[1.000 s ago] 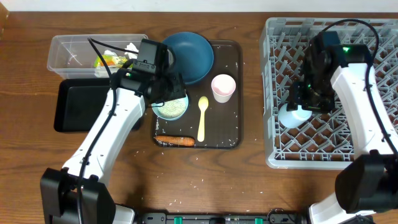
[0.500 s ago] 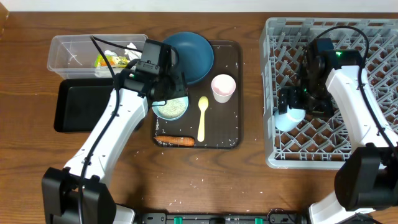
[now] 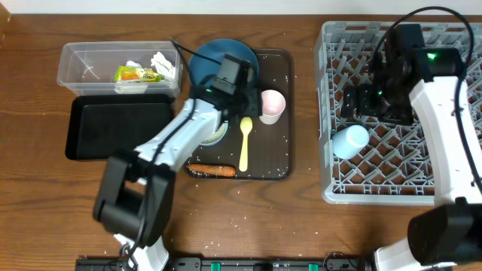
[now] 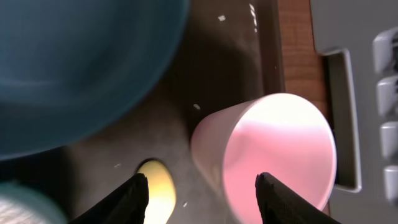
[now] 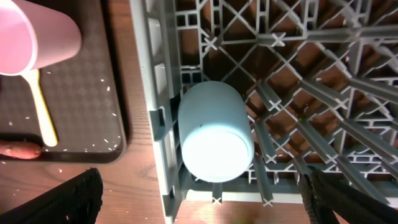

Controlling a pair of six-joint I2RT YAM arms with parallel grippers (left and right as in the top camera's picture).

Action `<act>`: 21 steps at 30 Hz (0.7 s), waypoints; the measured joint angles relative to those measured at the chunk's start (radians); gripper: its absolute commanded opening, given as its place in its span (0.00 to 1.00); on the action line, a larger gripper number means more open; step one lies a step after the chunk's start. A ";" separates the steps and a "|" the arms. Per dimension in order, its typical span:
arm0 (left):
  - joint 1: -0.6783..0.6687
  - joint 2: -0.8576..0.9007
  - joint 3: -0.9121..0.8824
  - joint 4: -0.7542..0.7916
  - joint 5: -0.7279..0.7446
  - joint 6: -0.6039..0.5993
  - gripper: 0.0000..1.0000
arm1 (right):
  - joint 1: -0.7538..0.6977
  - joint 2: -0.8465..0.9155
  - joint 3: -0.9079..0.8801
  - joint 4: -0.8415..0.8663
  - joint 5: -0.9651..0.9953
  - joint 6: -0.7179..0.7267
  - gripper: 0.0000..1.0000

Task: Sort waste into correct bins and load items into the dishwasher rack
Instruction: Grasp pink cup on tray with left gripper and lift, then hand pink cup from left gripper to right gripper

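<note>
The left gripper (image 4: pixel 202 202) has been shifted toward the dishwasher rack (image 3: pixel 399 113) and is being held spread open across the wall of the pink cup (image 4: pixel 273 155), left of the rack. The light blue cup (image 5: pixel 214 134) has been released and is being left resting just inside the rack's left wall. The right gripper (image 5: pixel 208 205) is being held wide open above it.

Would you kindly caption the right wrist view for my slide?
Light blue cup lying tilted at the edge of the grey rack; pink cup and yellow spoon on the dark tray.
</note>
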 measured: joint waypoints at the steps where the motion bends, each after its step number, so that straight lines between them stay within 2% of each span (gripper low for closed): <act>1: -0.008 0.014 0.000 0.016 0.000 0.000 0.58 | 0.000 -0.009 0.002 0.000 0.000 0.000 0.99; 4: -0.022 0.050 0.000 0.051 0.000 -0.001 0.49 | 0.000 -0.019 0.002 0.000 0.000 -0.001 0.99; 7: -0.025 0.068 0.000 0.056 -0.004 -0.011 0.23 | 0.000 -0.019 0.002 0.001 0.000 -0.001 0.98; 8: -0.025 0.071 0.000 0.055 -0.009 -0.020 0.18 | 0.000 -0.019 0.002 0.002 0.000 -0.001 0.98; 9: -0.025 0.072 0.000 0.055 -0.012 -0.022 0.09 | 0.000 -0.019 0.002 0.003 0.000 -0.001 0.98; 10: -0.025 0.073 0.000 0.055 -0.018 -0.027 0.06 | 0.000 -0.019 0.002 0.005 0.000 -0.001 0.98; 16: -0.023 0.071 0.000 0.053 -0.006 -0.060 0.06 | 0.000 -0.019 0.002 0.026 -0.006 -0.009 0.98; 21: 0.027 -0.011 -0.006 0.038 0.165 -0.085 0.06 | 0.000 -0.019 0.002 0.116 -0.182 -0.125 0.99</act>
